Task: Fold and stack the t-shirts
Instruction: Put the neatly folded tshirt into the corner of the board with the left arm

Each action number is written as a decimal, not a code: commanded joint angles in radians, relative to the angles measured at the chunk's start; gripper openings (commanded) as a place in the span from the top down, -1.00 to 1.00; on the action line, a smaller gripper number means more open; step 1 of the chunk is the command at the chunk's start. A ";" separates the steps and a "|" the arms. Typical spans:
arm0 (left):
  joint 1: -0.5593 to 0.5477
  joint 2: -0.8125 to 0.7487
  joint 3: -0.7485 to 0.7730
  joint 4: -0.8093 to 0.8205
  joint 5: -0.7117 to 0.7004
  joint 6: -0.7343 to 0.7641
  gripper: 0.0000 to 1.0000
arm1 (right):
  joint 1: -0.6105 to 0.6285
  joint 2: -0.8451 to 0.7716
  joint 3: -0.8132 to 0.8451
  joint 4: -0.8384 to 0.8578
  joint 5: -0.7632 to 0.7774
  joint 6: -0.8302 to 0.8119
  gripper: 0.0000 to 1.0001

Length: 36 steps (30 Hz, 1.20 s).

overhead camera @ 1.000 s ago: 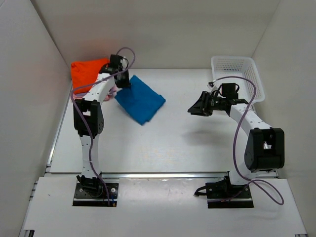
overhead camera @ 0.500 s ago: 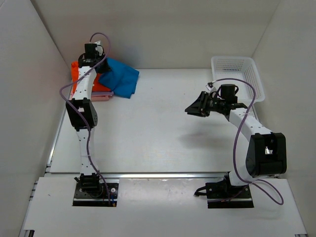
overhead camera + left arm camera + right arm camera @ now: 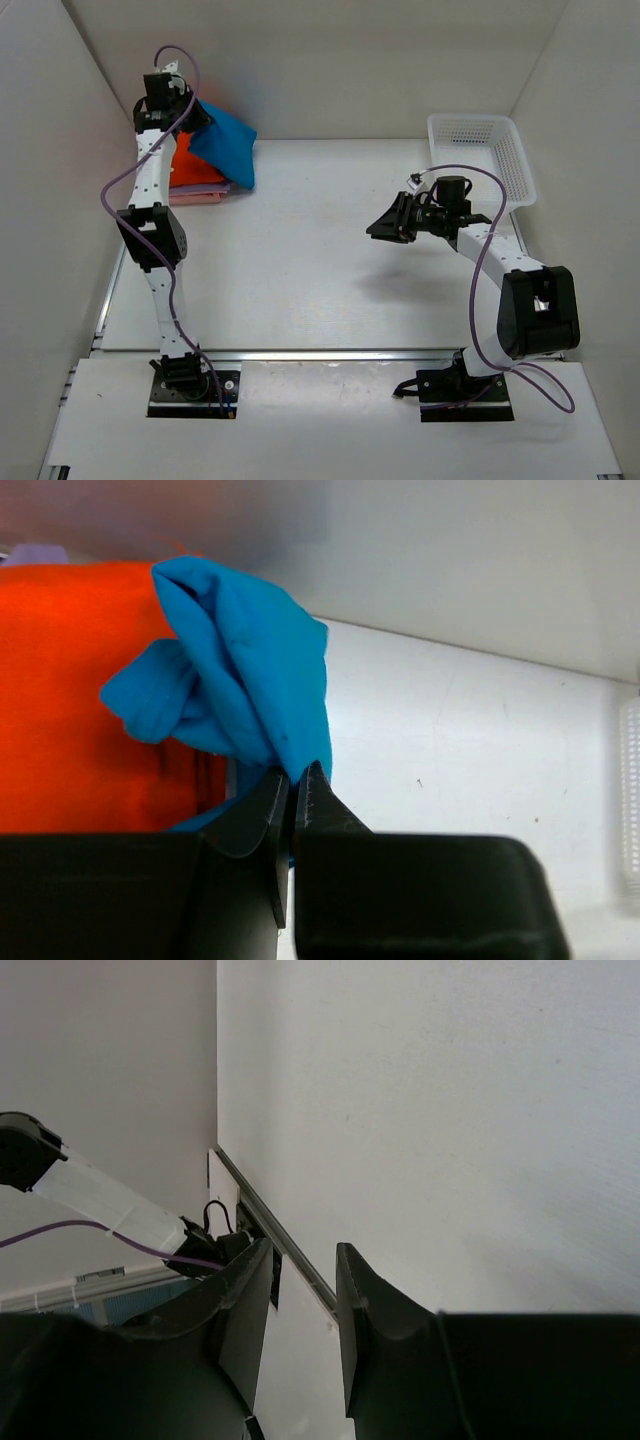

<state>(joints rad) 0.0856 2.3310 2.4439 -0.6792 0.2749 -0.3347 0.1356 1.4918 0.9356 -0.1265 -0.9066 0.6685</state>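
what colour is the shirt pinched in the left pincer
Bright blue; the t-shirt shows best in the left wrist view.

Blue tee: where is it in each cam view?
Top external: upper left, blue tee hanging from left tool, over the orange tee.
Left wrist: centre-left, blue tee pinched in the tool tips.
Right wrist: not in it.
Shared landmark: orange tee, top external and left wrist.

Light falls bright and even from above in the overhead view, leaving only a faint grey shadow on the desk (image 3: 330, 300) beneath the right arm (image 3: 490, 250). In the left wrist view the blue t-shirt (image 3: 270, 670) is crisp and saturated, while the left gripper (image 3: 293, 780), close to the lens, is dark and soft. The right gripper (image 3: 305, 1260) is likewise blurred and shadowed against pale, nearly washed-out surfaces.
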 commanded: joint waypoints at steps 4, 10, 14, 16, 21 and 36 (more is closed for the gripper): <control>0.075 -0.136 -0.013 0.053 0.049 -0.038 1.00 | 0.006 -0.004 0.000 0.045 -0.014 0.016 0.42; 0.120 -0.113 0.009 0.079 0.075 -0.056 1.00 | 0.024 0.004 0.005 0.050 -0.023 0.017 0.41; 0.140 -0.095 -0.003 0.093 0.063 -0.073 1.00 | 0.029 0.005 -0.004 0.047 -0.020 0.019 0.42; 0.158 -0.093 -0.017 0.089 0.053 -0.069 1.00 | 0.033 0.009 -0.003 0.044 -0.017 0.019 0.42; 0.206 -0.102 -0.083 0.107 0.058 -0.084 1.00 | 0.030 0.018 0.000 0.034 -0.023 0.022 0.42; 0.307 -0.090 -0.272 0.179 0.029 -0.125 1.00 | 0.047 0.053 0.011 0.018 -0.015 0.003 0.43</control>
<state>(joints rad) 0.3756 2.2929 2.1799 -0.5385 0.3218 -0.4538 0.1680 1.5311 0.9348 -0.1284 -0.9096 0.6800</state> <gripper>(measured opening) 0.115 0.290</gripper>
